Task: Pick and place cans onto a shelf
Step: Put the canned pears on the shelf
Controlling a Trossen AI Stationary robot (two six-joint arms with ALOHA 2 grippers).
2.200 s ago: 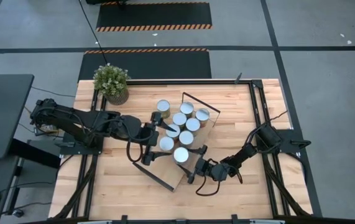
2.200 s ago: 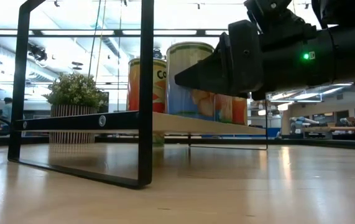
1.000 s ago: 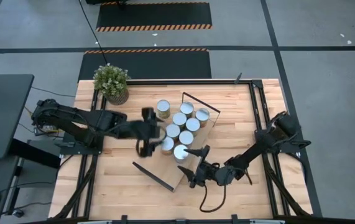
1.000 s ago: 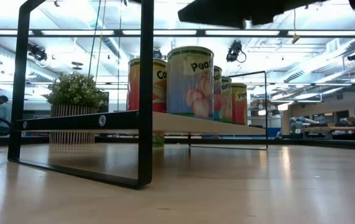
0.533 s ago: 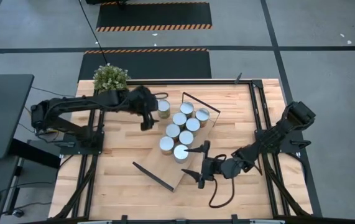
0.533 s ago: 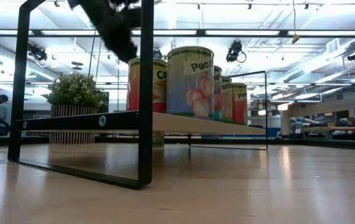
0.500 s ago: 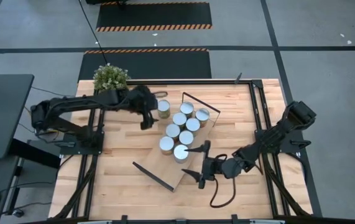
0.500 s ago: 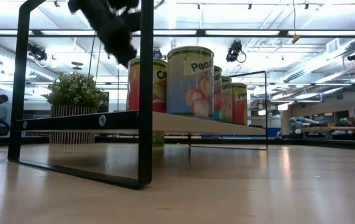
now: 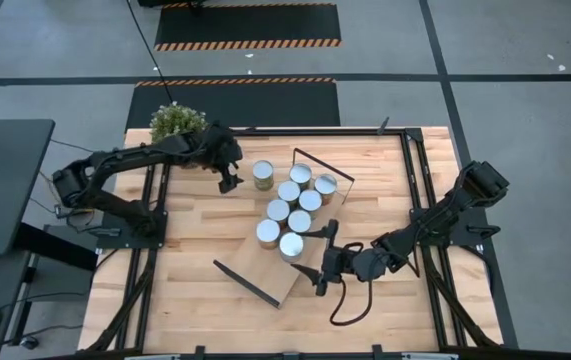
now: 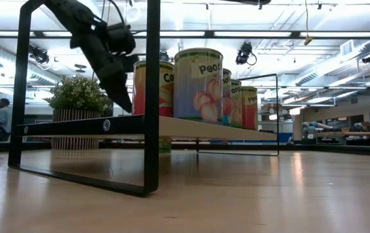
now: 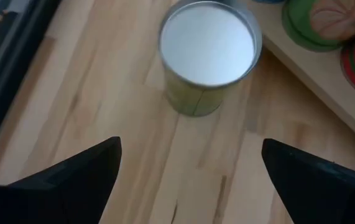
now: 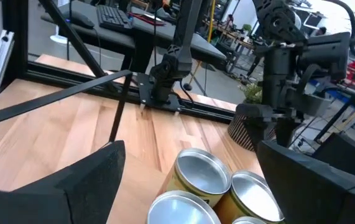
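Nine cans in all. Eight stand on the shelf [image 9: 287, 278], a board lying slantwise mid-table with a black wire frame at each short end. Nearest the front edge are two cans [image 9: 291, 246] side by side, then two, then two more, then two at the far end by the far frame. The ninth, the lone can [image 9: 263, 175], stands on the table [image 9: 385, 180] just beside the shelf's far left corner, not on the board. One plant [image 9: 177, 121] sits at the table's far left corner.

The low view shows only four or so cans on the board, the rest hidden behind the nearest one [image 10: 198, 85]; the labels are only partly readable. In the left wrist view the lone can [image 11: 208, 53] shows whole, with just the edges of two shelf cans cut off by the frame. The right wrist view catches four silver tops [image 12: 202, 171], cut off at the bottom.

The right gripper [image 9: 323, 262] is held up at the shelf's near right corner, pointing across at the front cans, fingers spread and holding nothing; its arm runs back to the table's right edge. The left gripper [image 9: 227, 176] hangs above the table just left of the lone can, tilted down towards it, fingers wide apart and empty; its arm stretches from the left edge past the plant. In the low view this gripper [image 10: 116, 81] shows dark in front of the plant [image 10: 79, 94]
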